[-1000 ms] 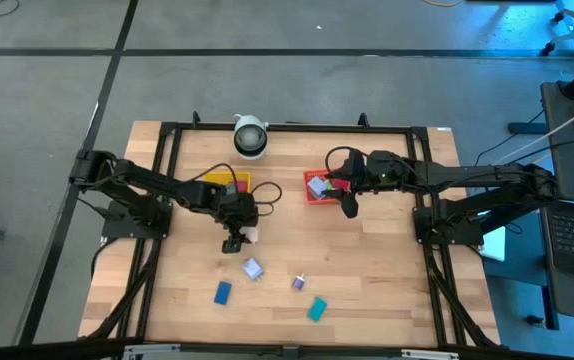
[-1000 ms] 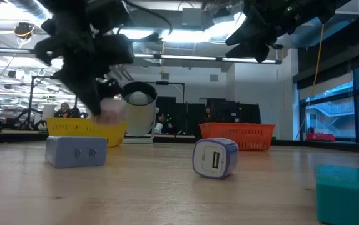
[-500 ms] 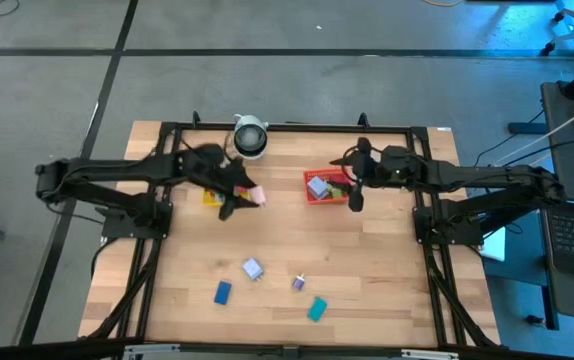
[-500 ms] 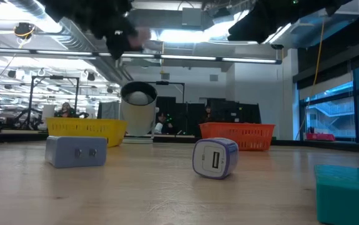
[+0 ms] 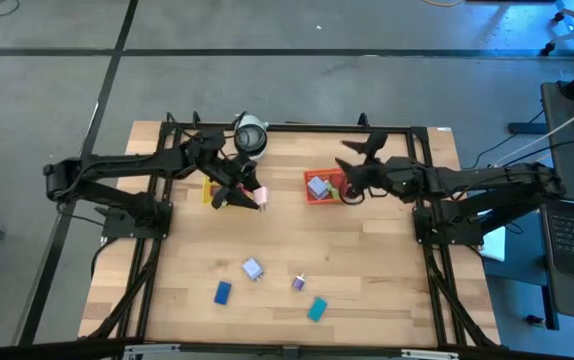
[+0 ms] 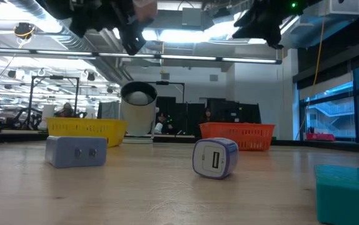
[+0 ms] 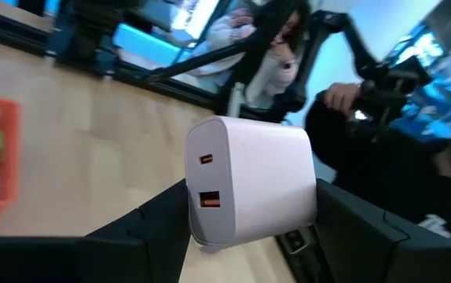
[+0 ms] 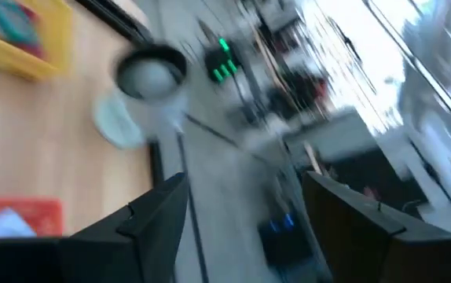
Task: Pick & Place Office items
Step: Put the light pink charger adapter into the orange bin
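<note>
My left gripper (image 5: 252, 197) hangs high over the table by the yellow tray (image 5: 210, 190), shut on a whitish block with two ports (image 7: 249, 185). The block shows pinkish in the high view (image 5: 259, 195). My right gripper (image 5: 353, 186) stands open, with nothing between its fingers, above the right end of the red tray (image 5: 312, 199), which holds a few pieces. On the wood lie a whitish block (image 5: 253, 268), a blue piece (image 5: 222, 292), a small purple cube (image 5: 298, 284) and a teal piece (image 5: 316, 309). My left gripper pinches the whitish block by two opposite side faces (image 7: 198, 216) between its two fingers (image 7: 151, 232). The fingers lie nearly level and point toward the table's right side. The block is lifted clear, high above the wood, its face with the ports free.
A white round device (image 5: 250, 135) stands at the far edge between the two trays. A black frame (image 5: 287, 127) runs round the table top. In the low view the whitish block (image 6: 76, 151) and the purple cube (image 6: 215, 157) sit in front of the trays. People show in the room beyond the table.
My left gripper has risen from the table with the whitish block, gone toward the far edge to beside the yellow tray, and tipped from pointing down to nearly level. My right gripper has rolled and tipped up over the red tray.
</note>
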Robot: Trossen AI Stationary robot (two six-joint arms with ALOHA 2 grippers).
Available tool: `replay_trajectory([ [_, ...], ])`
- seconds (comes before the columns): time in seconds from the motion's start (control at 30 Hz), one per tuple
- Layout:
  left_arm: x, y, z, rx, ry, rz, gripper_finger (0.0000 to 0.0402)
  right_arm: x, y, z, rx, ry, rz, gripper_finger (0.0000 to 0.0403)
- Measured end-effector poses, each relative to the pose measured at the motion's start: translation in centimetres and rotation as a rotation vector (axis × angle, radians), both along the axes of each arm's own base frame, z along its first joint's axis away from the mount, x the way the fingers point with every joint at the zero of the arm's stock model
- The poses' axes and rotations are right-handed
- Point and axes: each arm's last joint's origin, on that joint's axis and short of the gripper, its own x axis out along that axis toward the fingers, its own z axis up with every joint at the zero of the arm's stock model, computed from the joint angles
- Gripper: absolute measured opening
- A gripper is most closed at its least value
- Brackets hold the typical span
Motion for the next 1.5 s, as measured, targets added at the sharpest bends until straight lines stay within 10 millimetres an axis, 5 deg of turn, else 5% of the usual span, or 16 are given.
replay_trajectory([
  [0.43,2.4,0.4,-1.3,-0.109,-0.022,-0.116,0.0235,5.1,4.3,-0.6,0.280,-0.122,0.523,0.0260],
  [0.93,2.5,-0.4,-1.3,-0.121,-0.018,-0.183,0.0233,14.2,7.6,0.1,0.235,0.069,0.518,0.0264],
  [1.3,2.4,-0.4,-1.3,-0.121,-0.022,-0.208,0.0234,15.3,7.6,0.8,0.261,0.057,0.532,0.0260],
  [1.5,2.4,-0.6,-1.3,-0.127,-0.018,-0.216,0.0237,15.4,7.0,0.8,0.298,0.055,0.573,0.0218],
])
